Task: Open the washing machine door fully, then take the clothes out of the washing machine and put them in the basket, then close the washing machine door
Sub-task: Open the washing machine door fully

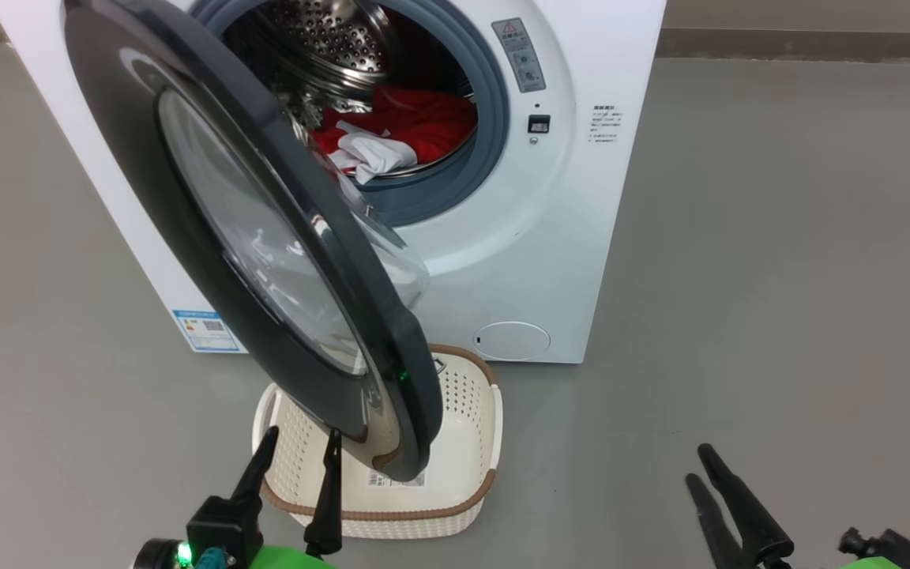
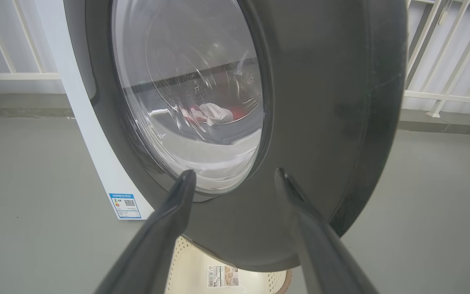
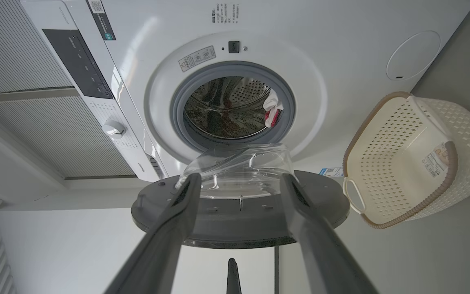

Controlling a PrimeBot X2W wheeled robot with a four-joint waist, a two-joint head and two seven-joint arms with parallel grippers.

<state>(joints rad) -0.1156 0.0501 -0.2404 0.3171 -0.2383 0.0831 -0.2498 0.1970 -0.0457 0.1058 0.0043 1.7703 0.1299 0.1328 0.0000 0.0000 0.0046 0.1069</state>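
1. Standing partly open, door (image 1: pixel 265 237) overhangs basket (image 1: pixel 480 411) on the floor.
2. Clothes (image 1: pixel 423 118) lie inside washer (image 1: pixel 581 197).
3. Left gripper (image 1: pixel 303 433): fingers spread, empty, near door's lower rim.
4. Right gripper (image 1: pixel 697 464): spread, empty, well apart.

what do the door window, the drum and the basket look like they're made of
The door window looks like clear glass or hard clear plastic: see-through, with glossy reflections. The drum looks like polished steel: shiny silver, punched with holes. The basket looks like matte cream plastic, perforated, with a brown woven-look rim.
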